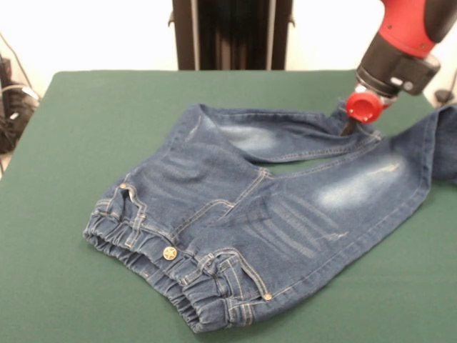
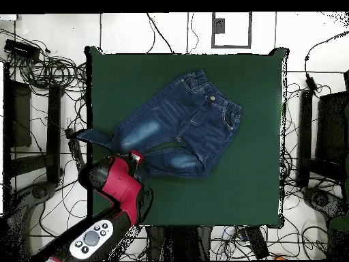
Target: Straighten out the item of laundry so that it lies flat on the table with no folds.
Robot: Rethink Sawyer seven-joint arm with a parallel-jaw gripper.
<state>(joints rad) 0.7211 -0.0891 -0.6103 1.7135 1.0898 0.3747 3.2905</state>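
Observation:
The item of laundry [image 1: 250, 207] is a small pair of blue denim jeans lying on the green table [image 1: 86, 143], waistband towards the front-left with a brass star button. The two legs run to the right. The far leg's end lies under my gripper [image 1: 349, 127], which presses down on it below a red knob. The near leg's end hangs past the table's right edge. In the overhead view the jeans [image 2: 180, 123] spread across the table [image 2: 252, 184], with the gripper [image 2: 137, 158] at a leg end near the left side. Its tips are hidden.
A black pedestal [image 1: 228, 36] stands behind the table. Tangled cables [image 2: 41, 68] lie on the floor around the table, and dark equipment [image 1: 11, 107] sits off its left edge. Green cloth shows bare on the table's left part [image 1: 64, 236].

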